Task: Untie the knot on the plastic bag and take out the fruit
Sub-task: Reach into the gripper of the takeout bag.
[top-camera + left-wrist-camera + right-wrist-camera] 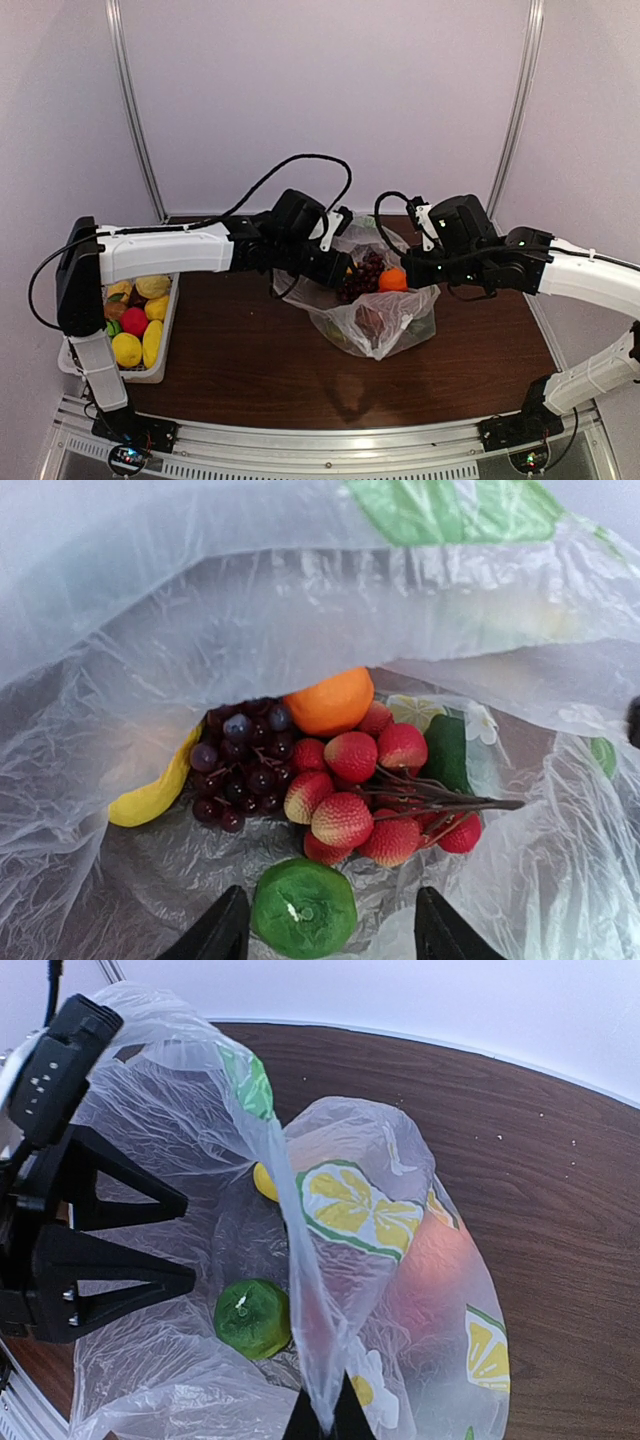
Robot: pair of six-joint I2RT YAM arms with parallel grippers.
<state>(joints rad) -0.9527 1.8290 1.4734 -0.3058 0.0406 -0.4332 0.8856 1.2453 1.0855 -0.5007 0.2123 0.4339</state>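
Plastic bag (385, 312): found at the middle of the table (240, 365), mouth agape | fruit inside: lime (303, 908), orange (330, 700), grapes (240, 765), red fruit (350, 800) | left gripper (188, 1241): fingers spread inside the mouth, lime just ahead (contact not determinable) | right gripper (326, 1412): pinched on the bag's film | basket (150, 374): more fruit noted, far left.

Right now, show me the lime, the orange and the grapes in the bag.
lime (303, 907), left wrist view, middle of its top.
orange (330, 702), left wrist view, centre of its skin.
grapes (240, 765), left wrist view, middle of the bunch.
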